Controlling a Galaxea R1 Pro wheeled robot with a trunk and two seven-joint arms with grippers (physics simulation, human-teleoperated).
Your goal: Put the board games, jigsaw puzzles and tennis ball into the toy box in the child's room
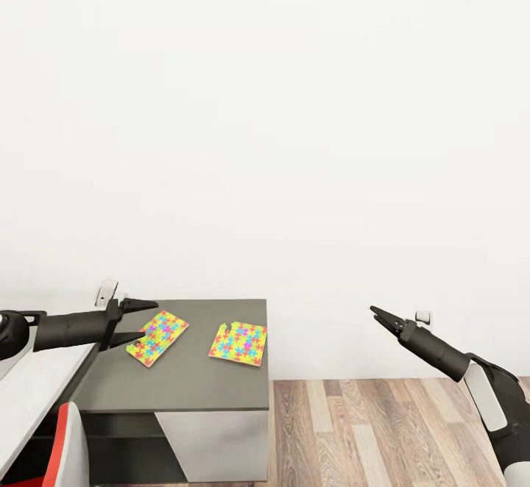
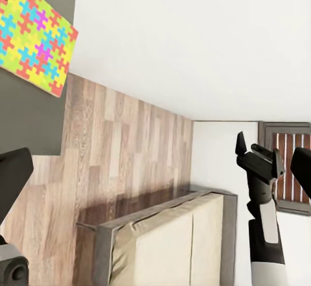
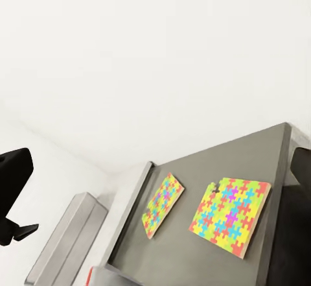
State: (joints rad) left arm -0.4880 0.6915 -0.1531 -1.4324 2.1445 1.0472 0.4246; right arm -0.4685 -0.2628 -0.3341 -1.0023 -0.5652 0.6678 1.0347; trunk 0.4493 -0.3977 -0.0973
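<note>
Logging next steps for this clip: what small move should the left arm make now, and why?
Probably lower the left gripper onto the nearer jigsaw puzzle and close. Its jaws stand open at that sheet's edge on the dark grey table section, while the right gripper hangs over the floor, well away from both sheets.

White wall (image 1: 294,141) — wood-plank floor (image 1: 383,435) (dark-framed window (image 2: 288,166) beyond).
</note>
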